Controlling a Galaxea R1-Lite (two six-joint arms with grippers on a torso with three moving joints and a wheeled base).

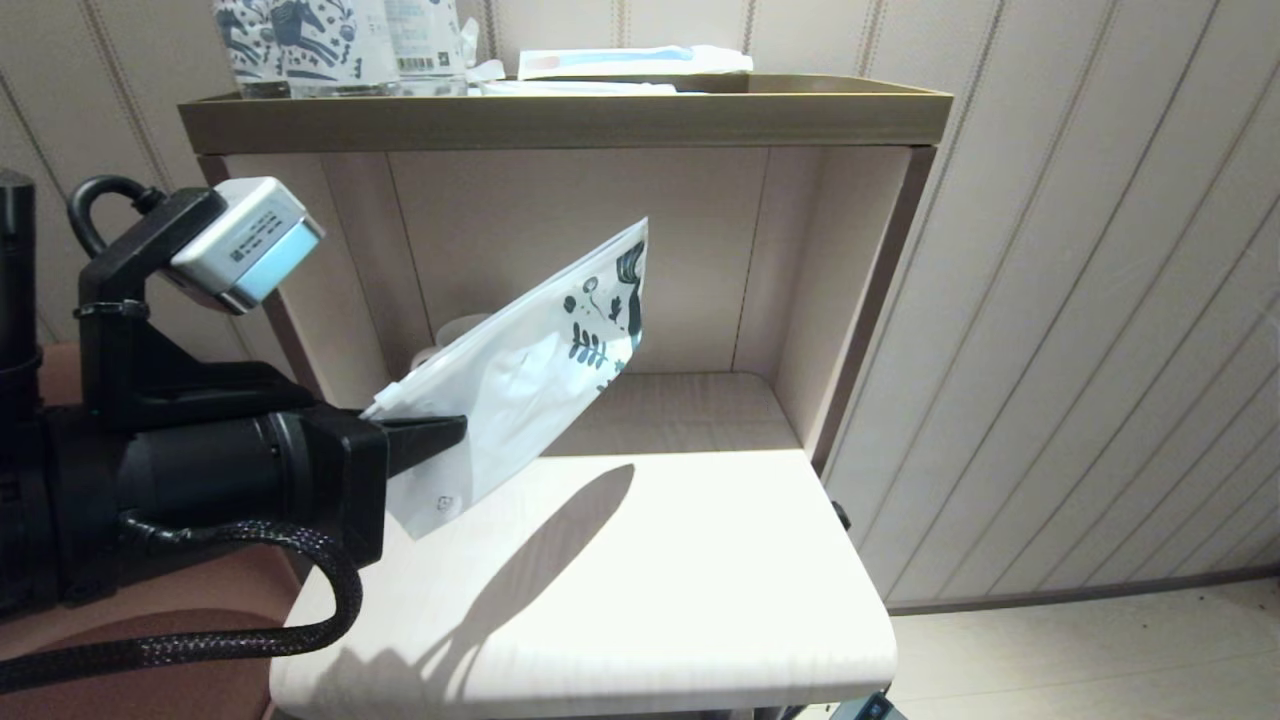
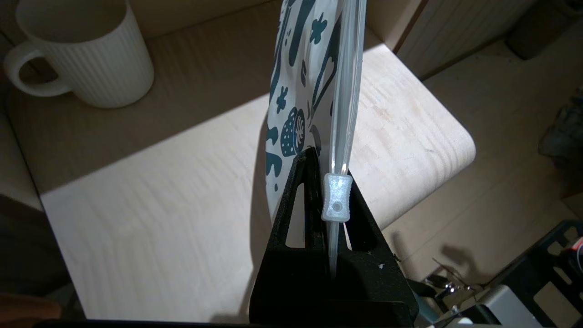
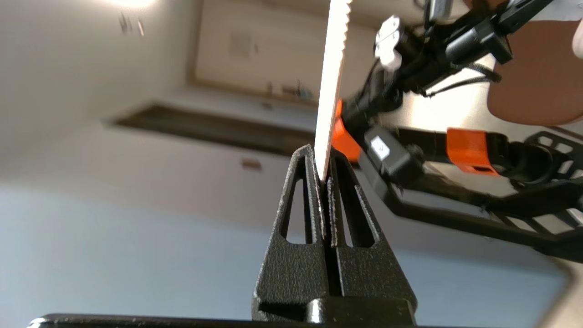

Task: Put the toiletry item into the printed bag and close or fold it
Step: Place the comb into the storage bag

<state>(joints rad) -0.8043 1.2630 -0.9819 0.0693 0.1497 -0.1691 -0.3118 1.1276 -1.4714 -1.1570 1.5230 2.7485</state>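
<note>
Printed bag (image 1: 530, 370): held in the air over the pale worktop (image 1: 650, 580), in front of the open shelf niche, touching nothing but the left pincer (image 1: 440, 435). Gripped at the plain white end, right beside the small zip slider (image 2: 337, 198), jaws clenched flat on the film. Long axis slanted: low at the gripped zip end, rising toward the back of the niche, leaf print at the high far end. Seen edge-on from the left wrist, so cannot tell whether the mouth is parted or zipped.

Likely very light, thin and floppy; holds its slant only through the stiffer zip strip, and probably sags or twists if swung. Slick film, so best taken on the zip rail or seam edge rather than mid-panel. Slider small and fiddly; needs a pinch square across it.

Right pincer (image 3: 321, 168): outside the head view, clamped on the toiletry item (image 3: 332, 68), seemingly a thin flat white sachet with a sawtooth edge, standing straight out from the fingertips. Light and bendy too; should be fed in narrow end first, in line with the bag's length.

Ribbed white mug (image 2: 86, 54) standing at the back of the worktop, apart from the bag
</note>
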